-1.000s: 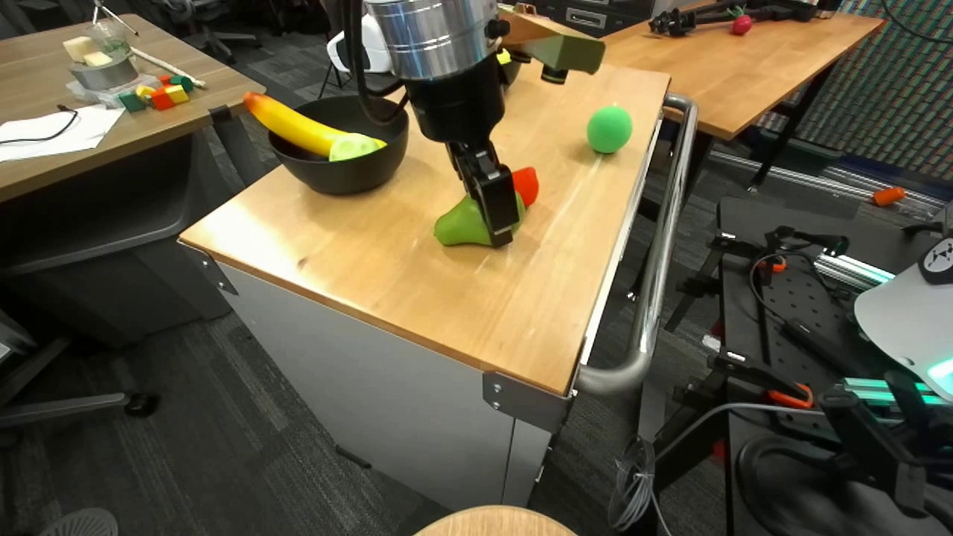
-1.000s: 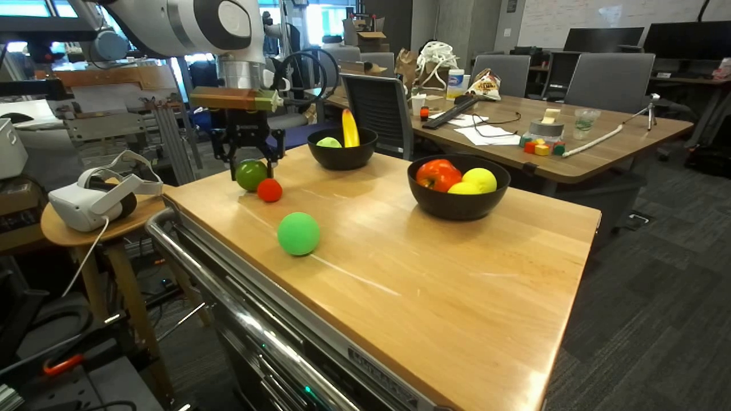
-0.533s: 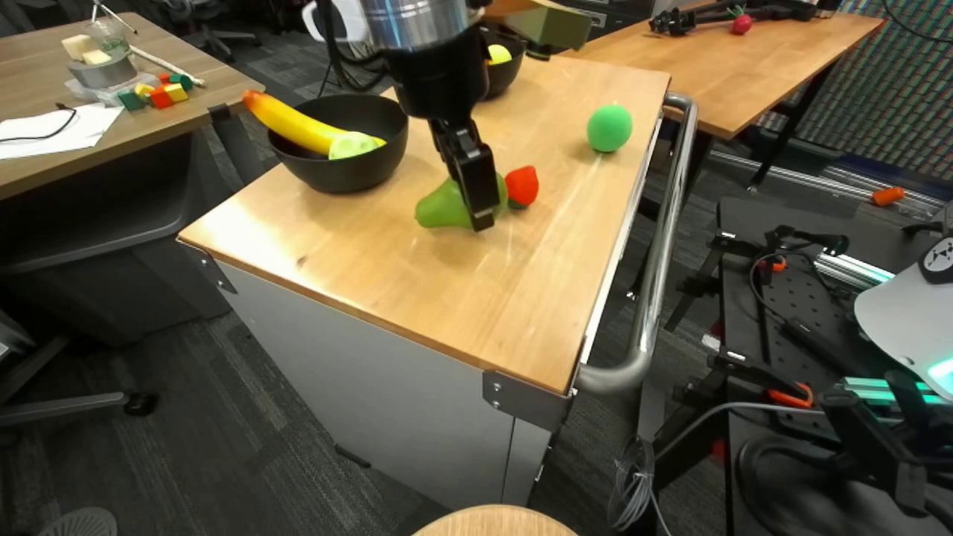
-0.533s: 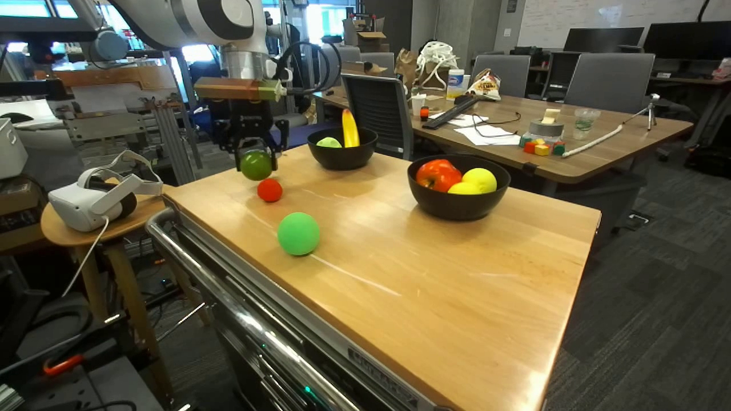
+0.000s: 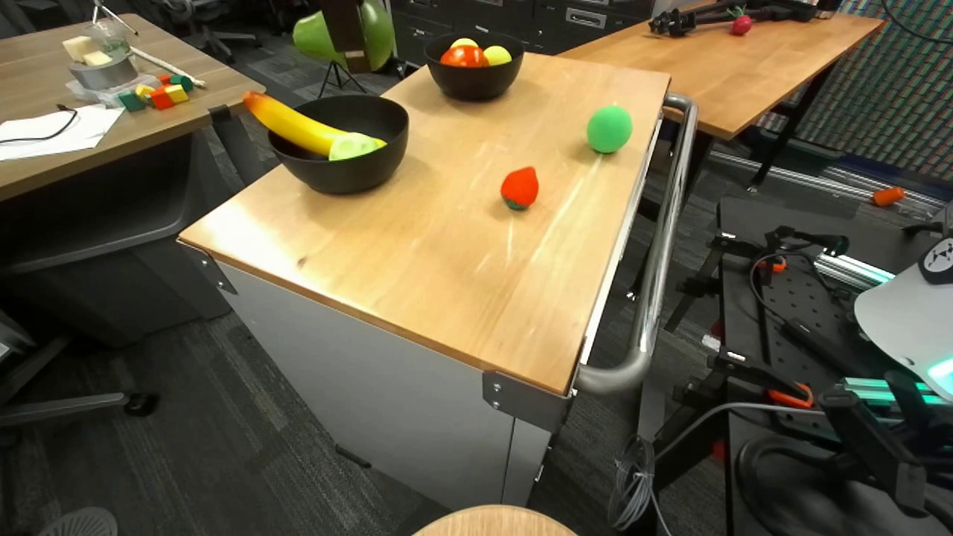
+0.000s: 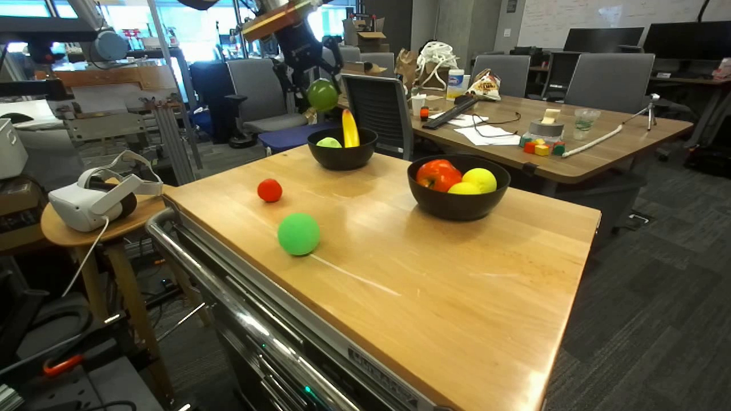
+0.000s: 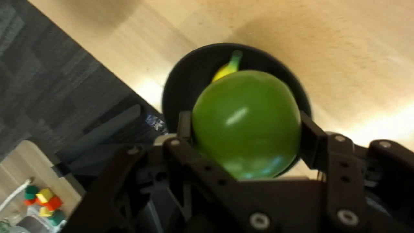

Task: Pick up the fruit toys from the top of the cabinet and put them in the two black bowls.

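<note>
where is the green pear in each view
In an exterior view: green pear, top edge, left of centre.
In an exterior view: green pear, upper part, just left of centre.
Wrist view: green pear, just right of centre.
Landmark in all three: black bowl holding the banana.

No readable text; marks on whiteboard (image 6: 622, 14), canister (image 6: 455, 85) too small.

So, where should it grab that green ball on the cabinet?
Once the green pear leaves the gripper, probably from above, across the widest middle of the green ball: it looks round in both exterior views, and the red toy lies apart, leaving room either side.
</note>
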